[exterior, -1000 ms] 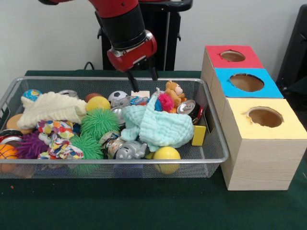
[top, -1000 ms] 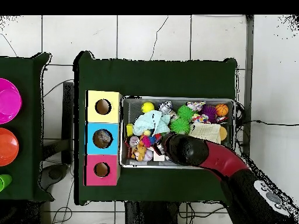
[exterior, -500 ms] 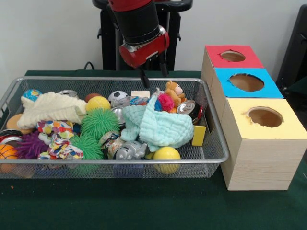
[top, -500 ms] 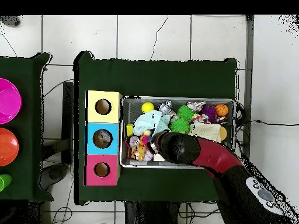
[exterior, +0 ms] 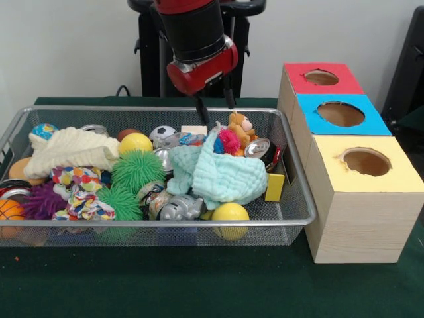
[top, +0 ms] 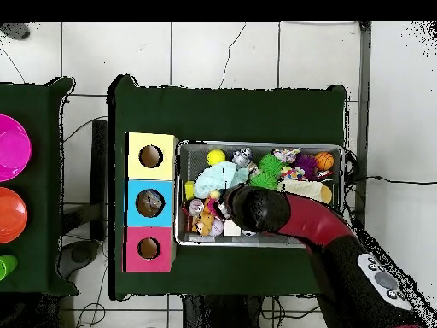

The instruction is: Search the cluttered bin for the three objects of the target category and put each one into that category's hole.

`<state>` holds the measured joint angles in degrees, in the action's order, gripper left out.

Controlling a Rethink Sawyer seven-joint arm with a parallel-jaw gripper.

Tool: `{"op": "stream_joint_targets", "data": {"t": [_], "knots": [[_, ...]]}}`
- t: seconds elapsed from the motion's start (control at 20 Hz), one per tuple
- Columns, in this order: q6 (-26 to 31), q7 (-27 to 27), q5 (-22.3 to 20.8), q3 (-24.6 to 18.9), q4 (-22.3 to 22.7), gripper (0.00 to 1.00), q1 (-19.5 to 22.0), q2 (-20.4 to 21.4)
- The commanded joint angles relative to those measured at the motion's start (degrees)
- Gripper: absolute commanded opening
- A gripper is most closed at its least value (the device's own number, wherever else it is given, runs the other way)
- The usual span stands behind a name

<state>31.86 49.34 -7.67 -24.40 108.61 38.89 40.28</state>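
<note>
**A:** Where does the gripper (exterior: 216, 111) stand?

**B:** In the front view it hangs above the far rim of the wire bin (exterior: 291, 218), two thin dark fingers (exterior: 203, 112) apart and holding nothing, just above a small orange plush bear (exterior: 240, 129). The overhead view hides those fingers under the red arm (top: 294, 218).

**A:** And the clutter?

**B:** The front view shows a mint cloth (exterior: 222, 175) heaped near the bin's middle, a yellow ball (exterior: 230, 213) against the near rim, green spiky balls (exterior: 136, 169) beside it and a cream knitted cloth (exterior: 69, 150) toward the left end. Which category is wanted cannot be told.

**A:** The holes?

**B:** Three boxes touch the bin's end: red box (exterior: 321, 78), blue box (exterior: 340, 114) and yellow box (exterior: 366, 162), each with a round hole. Only the overhead view looks straight down them; something grey lies in the blue box's hole (top: 150, 202). It also shows a pink dish (top: 12, 149) and an orange dish (top: 10, 214) on a separate table.
</note>
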Motion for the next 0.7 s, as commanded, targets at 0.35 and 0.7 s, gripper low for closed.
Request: {"op": "stream_joint_targets", "data": {"t": [0.35, 0.7], "knots": [[3.5, 4.8, 0.9, -1.9, -6.6, 1.00, 2.5, -6.2], [3.5, 2.9, -0.3, -2.4, -6.5, 1.00, 4.5, -7.1]]}}
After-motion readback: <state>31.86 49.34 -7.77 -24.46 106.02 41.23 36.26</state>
